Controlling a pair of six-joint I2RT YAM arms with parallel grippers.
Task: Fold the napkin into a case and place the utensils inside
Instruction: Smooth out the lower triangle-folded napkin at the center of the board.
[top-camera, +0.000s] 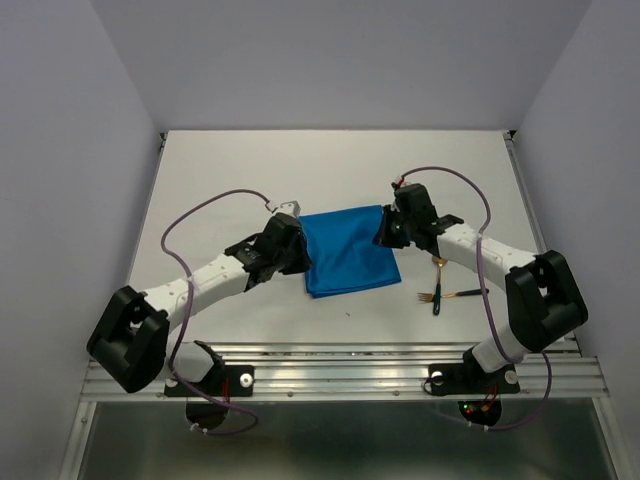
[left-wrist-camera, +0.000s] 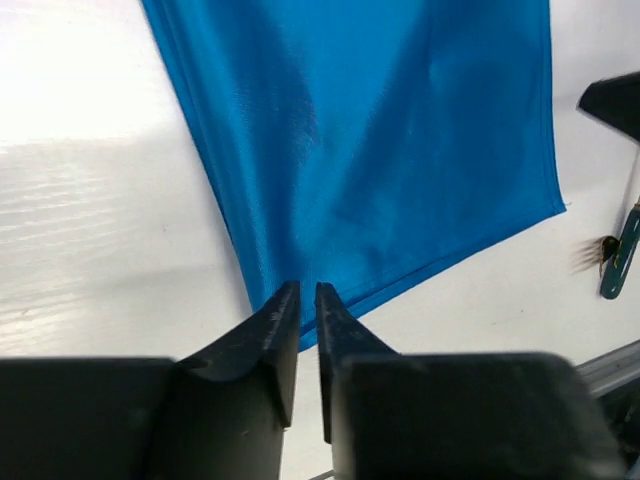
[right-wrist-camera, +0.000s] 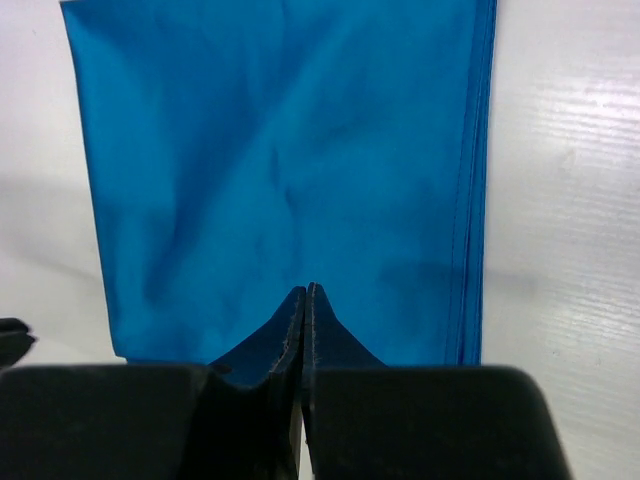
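The napkin (top-camera: 347, 252) lies flat on the table (top-camera: 250, 170) as a folded blue rectangle, and I give every place relative to it. My left gripper (left-wrist-camera: 308, 292) sits at the napkin's left edge, towards its near corner. The two fingers are drawn almost together with only a narrow slit between them. Their tips just overlap the hem, and blue shows at the top of the slit. I cannot tell whether cloth is actually pinched there. My right gripper (right-wrist-camera: 305, 292) is at the napkin's right edge, up by the far corner. Its fingers are pressed tight against each other with no gap. The tips reach over the cloth's border, and I cannot tell whether any fabric is caught between them. Stacked layers show along one side edge of the napkin in my right wrist view. The utensils (top-camera: 437, 290) lie crossed to the right of the napkin, apart from it, with their gold heads and dark green handles bare on the table.
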